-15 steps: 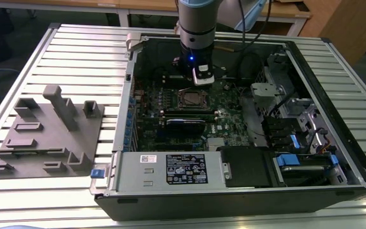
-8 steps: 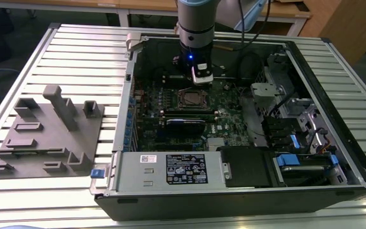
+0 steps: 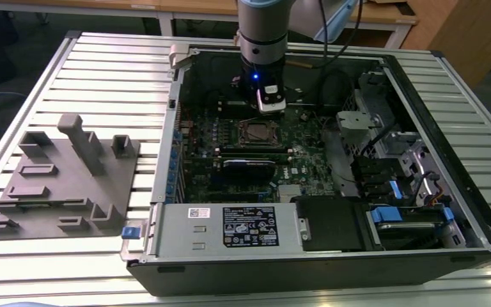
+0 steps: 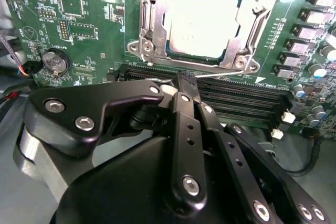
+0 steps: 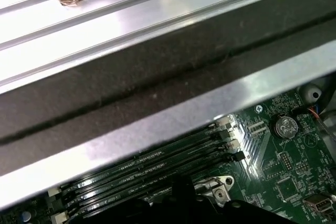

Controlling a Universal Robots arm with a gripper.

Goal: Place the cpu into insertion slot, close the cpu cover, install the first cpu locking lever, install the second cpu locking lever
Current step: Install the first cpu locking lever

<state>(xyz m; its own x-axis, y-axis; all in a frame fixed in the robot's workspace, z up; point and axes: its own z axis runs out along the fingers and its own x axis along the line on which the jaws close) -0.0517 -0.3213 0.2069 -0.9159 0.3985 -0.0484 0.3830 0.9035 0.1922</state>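
In the exterior view I see the open computer case [image 3: 437, 192] filling the middle and right of the frame, with the fixture block [image 3: 62, 179] beside it at centre left on the slatted table [image 3: 109, 64]. The insertion slot [image 3: 258, 133] sits at the case's upper middle, the gripper [image 3: 268, 105] just above it. In the second wrist view the cpu [image 4: 202, 22] lies in the socket at top centre, apparently under the cpu cover [image 4: 152, 24], with memory slots [image 4: 236, 98] just below.

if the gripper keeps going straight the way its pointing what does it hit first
Probably the thin metal lever beside the socket: in the second wrist view the gripper tip sits right at it, above the black memory slots. Depth is unclear, so it may land on those slots instead.
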